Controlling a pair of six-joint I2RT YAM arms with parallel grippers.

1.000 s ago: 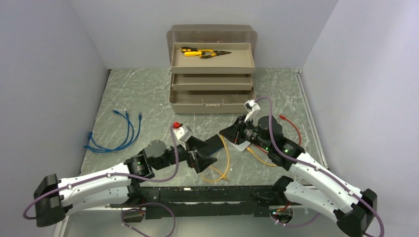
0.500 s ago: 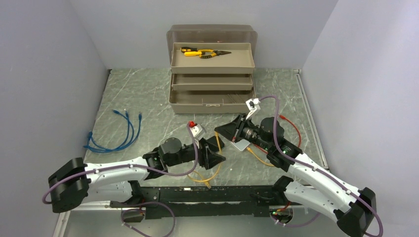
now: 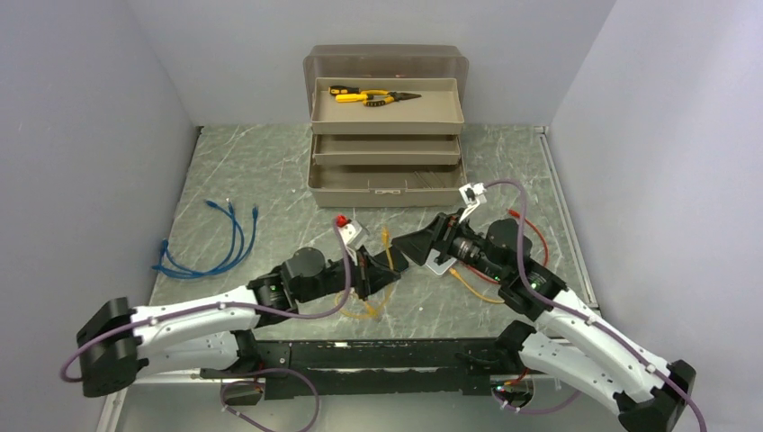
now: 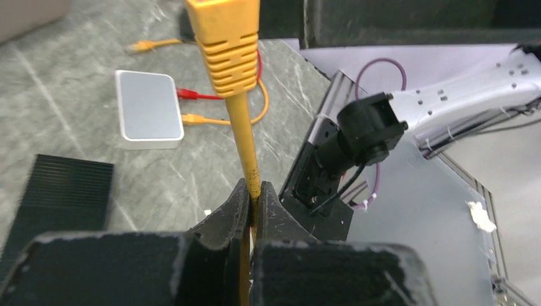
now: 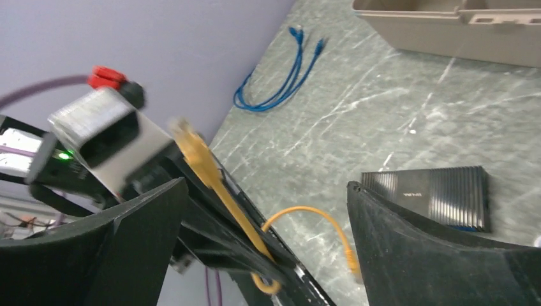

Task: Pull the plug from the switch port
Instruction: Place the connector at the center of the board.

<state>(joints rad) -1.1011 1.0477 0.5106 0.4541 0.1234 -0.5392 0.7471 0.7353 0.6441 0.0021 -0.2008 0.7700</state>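
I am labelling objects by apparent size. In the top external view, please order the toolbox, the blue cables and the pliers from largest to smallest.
1. toolbox, largest
2. blue cables, second
3. pliers, smallest
The pliers lie farthest from the camera, yet the differences are plain.

The flat black ribbed switch point(image 5: 426, 196) lies on the grey marbled tabletop point(image 5: 395, 108). Its near edge is covered by one black finger point(image 5: 434, 255) of the right claw point(image 5: 266, 185), and its sockets are out of sight. From above I cannot pick it out among the dark arm parts. The chunky yellow plug point(image 4: 226, 38) runs off the top of the left wrist view and is smeared with blur in the right one. Its yellow cable point(image 4: 245, 140) vanishes between the pinched fingers of the left claw point(image 4: 254, 191). The beige plastic toolbox point(image 5: 446, 25) is cropped at the frame's top.
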